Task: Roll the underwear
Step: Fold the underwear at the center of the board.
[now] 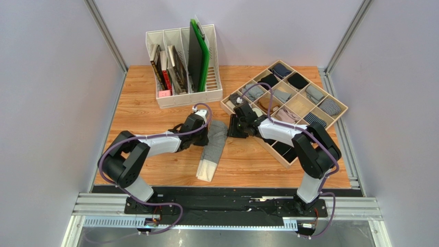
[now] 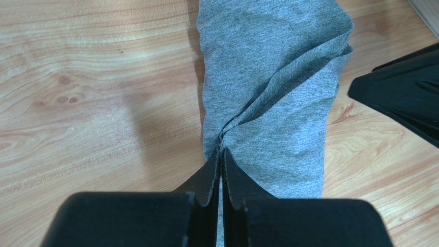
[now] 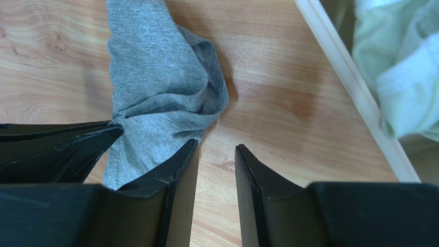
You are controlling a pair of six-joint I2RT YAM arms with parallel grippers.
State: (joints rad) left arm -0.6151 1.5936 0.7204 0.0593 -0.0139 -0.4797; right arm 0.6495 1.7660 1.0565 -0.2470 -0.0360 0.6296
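Two grippers crowded the far end of the underwear (image 1: 212, 149) in the top view. My left gripper (image 1: 206, 128) sat on the cloth and my right gripper (image 1: 233, 128) just beside it. The garment lay as a long folded strip on the table (image 1: 154, 103), with its white waistband end trailing back from both toward my bases. With my tools that close, I judged a careless turn could knock one against the other.

From the left wrist, my fingers were clenched on a small pucker of grey knit (image 2: 268, 77) right at their tips, with creases fanning out ahead. So thin a bite could slip free if I pulled hard, and a roll started from one pinch might run crooked. The right gripper's black body (image 2: 402, 98) stood close off to my right.

From the right wrist, my jaws stood partly apart with only bare wood between them. The inner finger (image 3: 178, 170) lay over the cloth's edge. Closing there might catch nothing, or only snag the hem and drag the strip askew. The tray (image 3: 350, 82) wall lay ahead and to my right, near enough to bump.
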